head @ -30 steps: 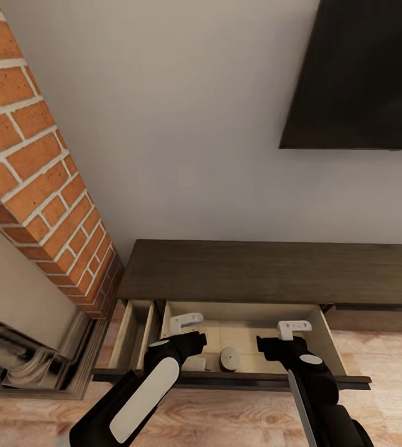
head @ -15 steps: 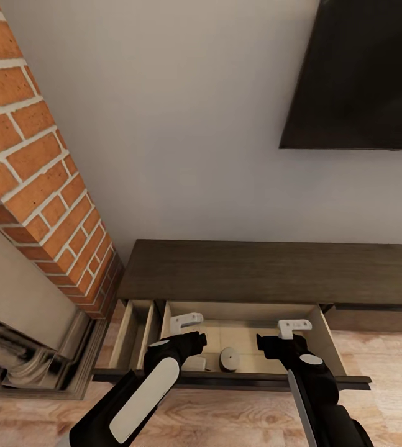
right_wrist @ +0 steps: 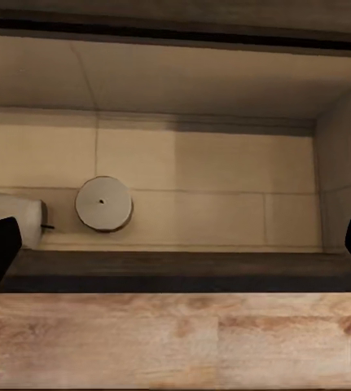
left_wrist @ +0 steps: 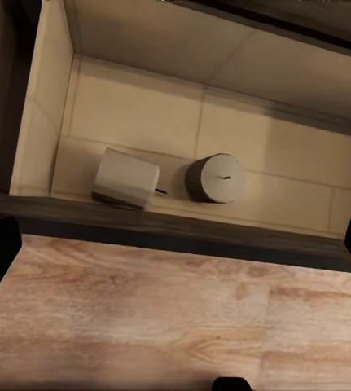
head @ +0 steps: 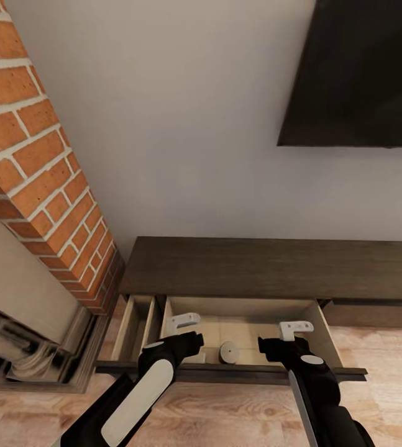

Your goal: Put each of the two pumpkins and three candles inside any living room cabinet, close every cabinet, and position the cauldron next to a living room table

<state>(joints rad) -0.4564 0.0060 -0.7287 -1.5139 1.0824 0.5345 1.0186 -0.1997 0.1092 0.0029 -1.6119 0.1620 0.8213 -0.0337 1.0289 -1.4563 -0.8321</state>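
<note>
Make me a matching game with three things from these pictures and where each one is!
Things:
1. upright candle
2. tipped candle
3. TV

Places or states:
A. hanging on the wall
B. standing in the open drawer, flat top up
C. lying on its side in the drawer

Pairs: 1-B, 2-C, 3-A

You're in a home living room: a red brick fireplace surround [head: 33, 186] stands beside a low dark-wood cabinet [head: 269, 267] on pale wood flooring [head: 225, 410]. The dark panel [head: 356, 74] on the wall above is probably a television.
</note>
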